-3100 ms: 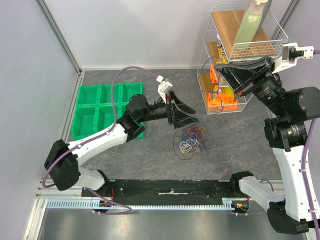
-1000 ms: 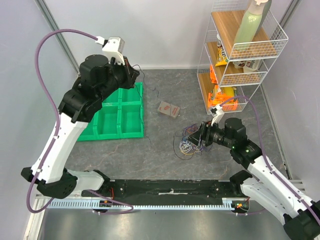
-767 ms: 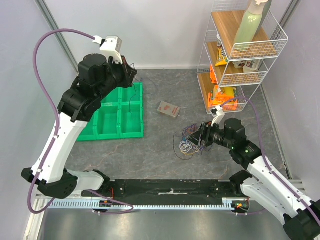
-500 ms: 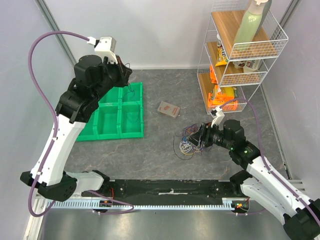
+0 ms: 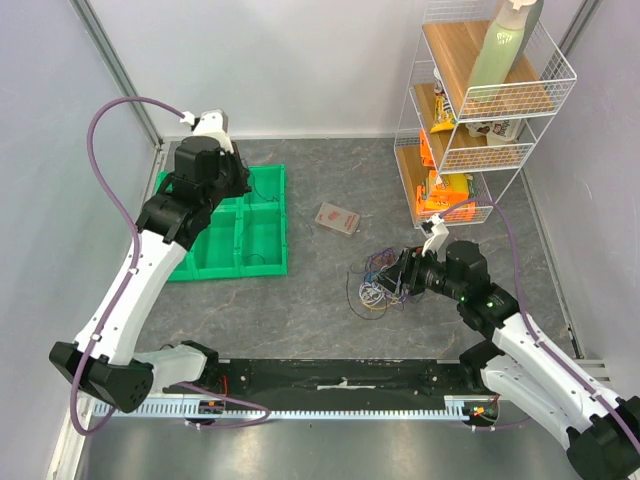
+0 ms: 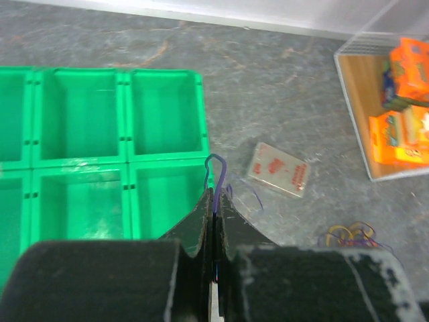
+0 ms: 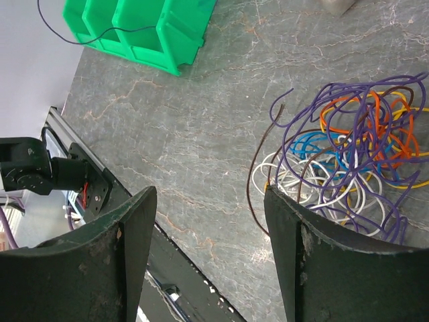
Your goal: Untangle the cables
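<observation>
The cables (image 5: 385, 280) lie in a tangled heap of purple, white, blue, orange and yellow loops on the grey floor, and the right wrist view shows the cables (image 7: 348, 147) too. My right gripper (image 5: 397, 275) stands open low at the heap's right edge; in its own view the right gripper (image 7: 209, 194) has bare floor between its fingers, and the right finger (image 7: 295, 248) touches the heap's rim. My left gripper (image 5: 240, 185) is shut on one dark purple cable (image 6: 216, 168) above the green bin (image 5: 283, 230). That thin cable (image 5: 260, 225) dangles into the bin.
The green bin (image 6: 120, 144) has several compartments. A small pinkish packet (image 5: 338, 218) lies on the floor between bin and heap. A white wire shelf (image 5: 470, 120) with orange snack packs and a green bottle stands at the back right.
My left arm has swung left over the green bin, pinching the purple cable, which now hangs into the bin. The right arm has come down and opened its gripper.
</observation>
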